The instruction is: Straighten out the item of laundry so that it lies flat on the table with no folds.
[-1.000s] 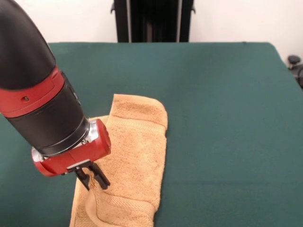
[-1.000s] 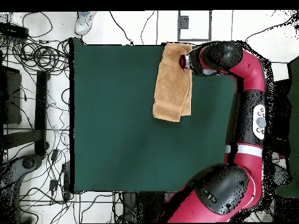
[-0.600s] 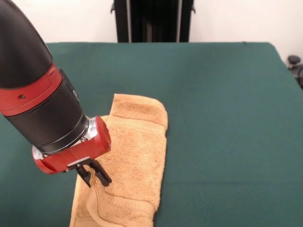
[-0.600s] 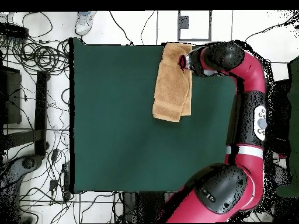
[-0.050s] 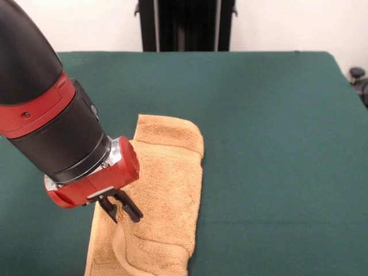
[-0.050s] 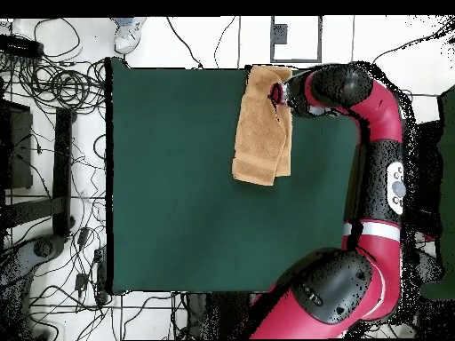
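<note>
The gripper (image 5: 122,211), fingers pinching a raised ridge of the folded towel (image 5: 167,190) at the front view's lower left, leaves the green table (image 5: 276,144) open to the right.

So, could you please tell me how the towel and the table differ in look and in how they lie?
The towel is tan-orange and fluffy; the table is dark green and smooth. The towel is far smaller than the table and sits near one edge of it in the overhead view. The towel is doubled over with a raised fold by the gripper, while the table's cover lies flat. Both are cloth surfaces.
</note>
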